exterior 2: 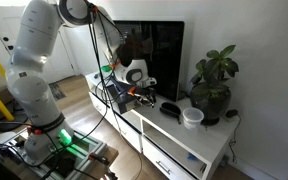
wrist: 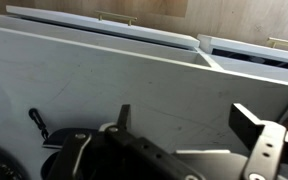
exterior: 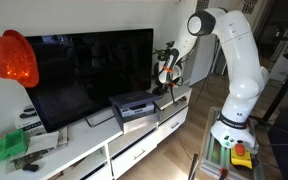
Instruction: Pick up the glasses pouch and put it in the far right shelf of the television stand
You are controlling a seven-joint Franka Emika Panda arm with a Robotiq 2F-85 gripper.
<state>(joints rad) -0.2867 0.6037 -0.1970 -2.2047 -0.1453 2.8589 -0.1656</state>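
White-walled living room. Long white television stand (exterior 2: 184,150) carries the Franka arm's gripper (exterior 2: 141,93) above its top, jaws spread wide and empty. Black glasses pouch (exterior 2: 169,108) lies at its eight o'clock, likely light and soft; pinch its middle.

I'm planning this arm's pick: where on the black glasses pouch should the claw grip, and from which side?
Probably from straight above, closing across its short width at the middle. The glasses pouch lies flat and low on the television stand top, leaving its sides little to hold, and the white bowl crowds one end. The claw looks open.
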